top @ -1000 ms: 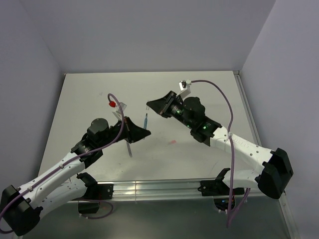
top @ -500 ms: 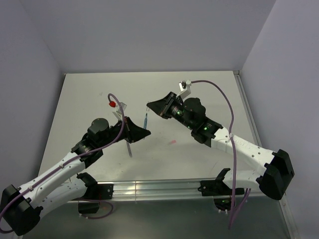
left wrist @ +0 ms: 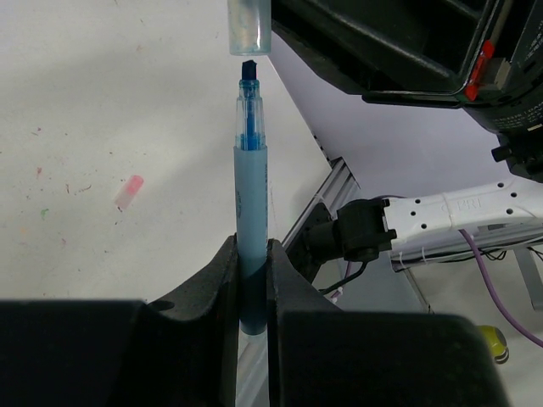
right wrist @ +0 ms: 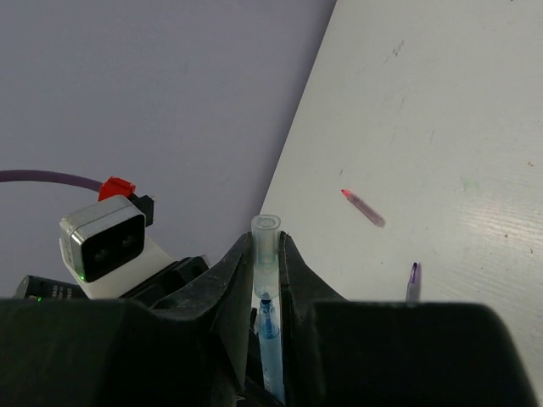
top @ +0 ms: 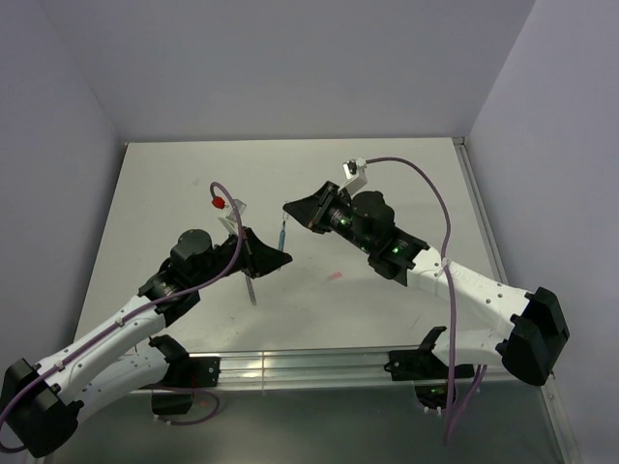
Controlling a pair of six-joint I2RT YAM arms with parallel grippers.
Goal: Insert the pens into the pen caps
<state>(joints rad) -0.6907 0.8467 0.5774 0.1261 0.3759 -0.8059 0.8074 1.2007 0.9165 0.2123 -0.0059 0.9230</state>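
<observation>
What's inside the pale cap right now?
Nothing seen. The blue pen tip sits just below the cap, not yet in. The cap's far end is cut off in the left wrist view, and the right claw covers its sides.

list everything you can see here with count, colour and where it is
blue pen: 1, blue, upright in left gripper, nib up
clear cap: 1, pale, in right gripper, right at the blue pen's nib, not seated
pink cap: 1, pink, lying on table
dark pen: 1, dark grey, lying on table beside left arm
reddish stick: 1, lying on table; pen or cap, cannot tell
table: 1, off-white
rail: 1, metal, near table edge
arms: 2, white and black
left gripper: black, shut on blue pen
right gripper: black, shut on clear cap
</observation>
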